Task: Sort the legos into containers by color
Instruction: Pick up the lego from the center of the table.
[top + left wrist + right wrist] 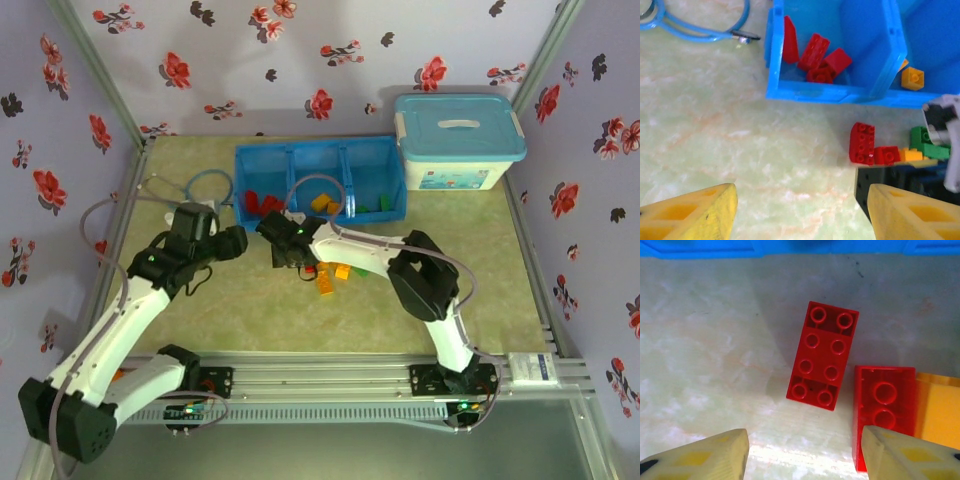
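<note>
- Right pincer (804, 440) stands apart and empty, low over the bench (700, 365), with a red eight-stud brick (823, 356) lying just ahead of it
- Just beside that brick, a smaller red brick (883, 410) sits right against an orange brick (940, 410)
- Left pincer (802, 200) is apart too, holding nothing
- Beyond it is the blue tray (815, 93), with red bricks (817, 57) in its left compartment and an orange-yellow brick (912, 77) in the next
- Green bricks (925, 142) lie loose on the bench near the tray

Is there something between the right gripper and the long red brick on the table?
Nothing visible. The right gripper is open over the bare table, with the long red brick just ahead. A shorter red brick lies beside it, apart.
</note>
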You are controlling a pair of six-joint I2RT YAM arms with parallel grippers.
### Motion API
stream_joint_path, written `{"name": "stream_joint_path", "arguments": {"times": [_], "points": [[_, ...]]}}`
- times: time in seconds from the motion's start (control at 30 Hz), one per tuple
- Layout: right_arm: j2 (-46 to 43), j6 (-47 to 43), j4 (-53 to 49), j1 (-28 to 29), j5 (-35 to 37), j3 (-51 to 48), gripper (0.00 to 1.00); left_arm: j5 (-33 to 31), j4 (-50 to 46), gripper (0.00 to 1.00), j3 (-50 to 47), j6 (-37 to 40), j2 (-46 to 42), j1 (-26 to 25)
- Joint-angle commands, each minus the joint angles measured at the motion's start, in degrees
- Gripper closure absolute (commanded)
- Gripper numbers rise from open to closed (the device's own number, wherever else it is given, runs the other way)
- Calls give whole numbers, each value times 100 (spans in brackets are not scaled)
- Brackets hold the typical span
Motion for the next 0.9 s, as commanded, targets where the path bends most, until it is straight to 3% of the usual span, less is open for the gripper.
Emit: {"name": "stream_joint_path", "arguments": {"times": [0.0, 0.27, 0.73, 0.87], "points": [[358, 210, -648, 8, 296, 473, 40, -156, -326, 31, -176, -178, -276, -28], [1060, 266, -944, -2, 364, 1134, 42, -155, -350, 32, -313, -213, -413, -30], [1433, 191, -1049, -216, 518, 1478, 45, -145, -288, 35, -357, -193, -376, -28], [1529, 111, -1051, -237, 502, 1652, 54, -163, -306, 36, -333, -160, -364, -28]]}}
